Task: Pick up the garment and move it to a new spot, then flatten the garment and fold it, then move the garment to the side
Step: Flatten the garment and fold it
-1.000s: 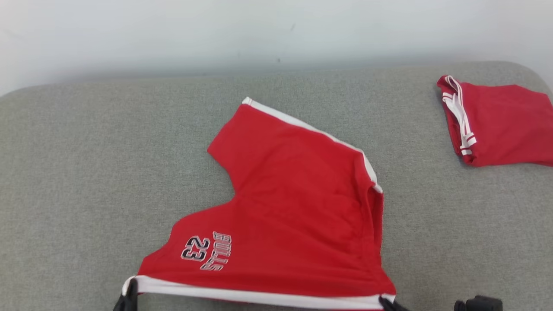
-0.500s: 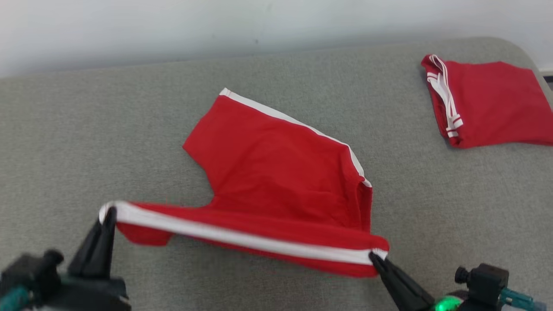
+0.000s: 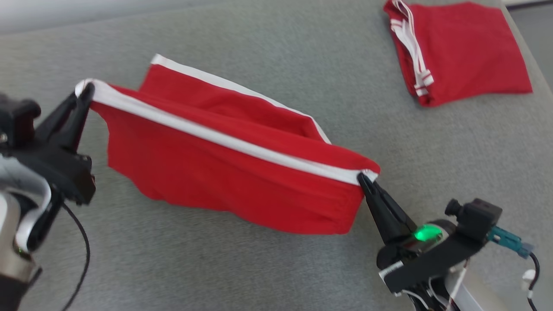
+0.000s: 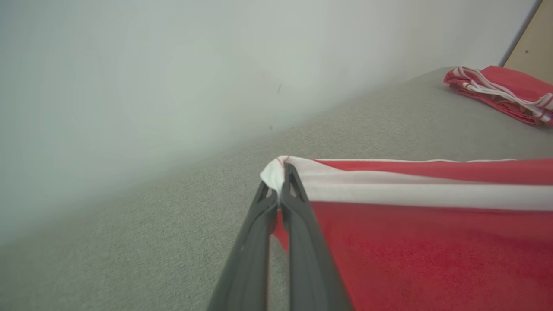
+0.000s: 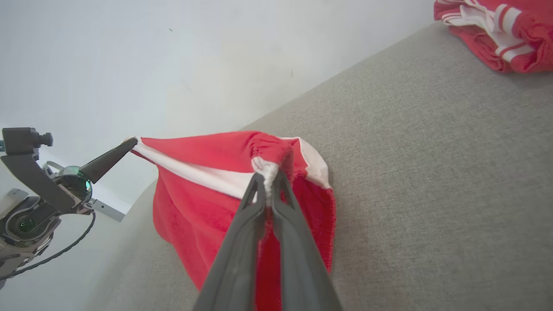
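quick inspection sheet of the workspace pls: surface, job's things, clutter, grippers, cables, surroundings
surface: grey fabric surface, no stains seen
job's things: red garment held up by the two ends of its white band, far part lying on the surface
clutter: folded red garment at the far right, apart from the held one
grippers: left gripper shut on one end of the band; right gripper shut on the other end
cables: black cable hanging by the left arm; thin black cable by the right wrist
surroundings: pale wall behind the surface; tan panel at the far corner
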Controlling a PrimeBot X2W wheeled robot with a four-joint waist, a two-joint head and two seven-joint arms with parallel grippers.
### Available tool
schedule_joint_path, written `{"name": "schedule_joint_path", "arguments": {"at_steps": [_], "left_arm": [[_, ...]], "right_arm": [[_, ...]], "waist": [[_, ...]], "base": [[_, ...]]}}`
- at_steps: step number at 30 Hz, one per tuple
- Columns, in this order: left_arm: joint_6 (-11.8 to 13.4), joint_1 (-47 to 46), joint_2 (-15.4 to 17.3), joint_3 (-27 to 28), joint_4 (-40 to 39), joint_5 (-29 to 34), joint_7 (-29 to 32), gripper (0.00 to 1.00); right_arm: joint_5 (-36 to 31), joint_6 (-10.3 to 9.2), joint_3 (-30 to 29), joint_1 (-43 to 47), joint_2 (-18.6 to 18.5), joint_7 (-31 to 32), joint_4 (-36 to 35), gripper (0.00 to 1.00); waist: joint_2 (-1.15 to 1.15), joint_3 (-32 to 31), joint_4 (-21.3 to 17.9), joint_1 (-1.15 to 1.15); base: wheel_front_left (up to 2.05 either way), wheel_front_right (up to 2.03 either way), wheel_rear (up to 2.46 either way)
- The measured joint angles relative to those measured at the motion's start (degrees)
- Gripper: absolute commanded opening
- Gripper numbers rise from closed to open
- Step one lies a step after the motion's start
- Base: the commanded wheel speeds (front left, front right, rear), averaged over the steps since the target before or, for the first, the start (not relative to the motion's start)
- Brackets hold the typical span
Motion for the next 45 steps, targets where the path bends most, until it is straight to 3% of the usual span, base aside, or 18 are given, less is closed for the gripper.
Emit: {"name": "schedule_joint_path", "arguments": {"at_steps": [12, 22, 23, 24, 25, 35, 45], "left_arm": [[-1.51, -16.01, 1.98, -8.86, 14.61, 3.28, 4.26, 0.00], [-1.49, -23.24, 1.25, -15.45, 23.26, 3.42, -0.02, 0.00], [-1.49, -23.66, 0.90, -16.17, 24.05, 3.25, -0.56, 0.00], [-1.49, -23.88, 0.63, -16.64, 24.73, 3.22, -1.67, 0.60], [-1.49, -24.08, 0.18, -16.95, 25.49, 3.22, -2.74, 1.00], [-0.94, -22.78, -1.92, -16.90, 30.75, 1.56, -13.94, 1.00], [2.09, -16.98, -1.18, -15.28, 27.37, 0.29, -17.92, 1.00]], "right_arm": [[-1.24, 0.00, 3.38, -11.59, 4.55, -3.21, 9.82, 0.00], [-3.01, -0.01, 5.80, -16.35, 6.22, -4.99, 13.78, 0.00], [-3.27, -0.01, 5.68, -16.50, 6.24, -5.23, 13.99, 0.14], [-3.87, -0.01, 5.56, -16.58, 6.21, -5.42, 14.06, 0.84], [-4.12, -0.01, 5.53, -16.57, 6.10, -5.66, 14.19, 1.00], [-9.72, -0.02, -1.10, -12.30, 3.23, -6.95, 9.27, 1.00], [-21.18, -0.02, -11.03, -5.46, 8.45, -7.05, -0.16, 1.00]], "waist": [[0.00, 6.21, -6.52, 0.00], [0.00, 7.97, -7.55, -0.01], [0.00, 7.88, -7.47, -0.01], [0.00, 7.75, -7.39, -0.01], [0.00, 7.59, -7.28, -0.01], [-0.01, 2.45, -6.26, -0.02], [-0.01, -2.19, -5.14, -0.03]], "base": [[0.00, 0.00, 0.00], [0.00, 0.00, 0.00], [0.00, 0.00, 0.00], [0.00, 0.00, 0.00], [0.00, 0.00, 0.00], [0.00, 0.00, 0.00], [0.00, 0.00, 0.00]]}}
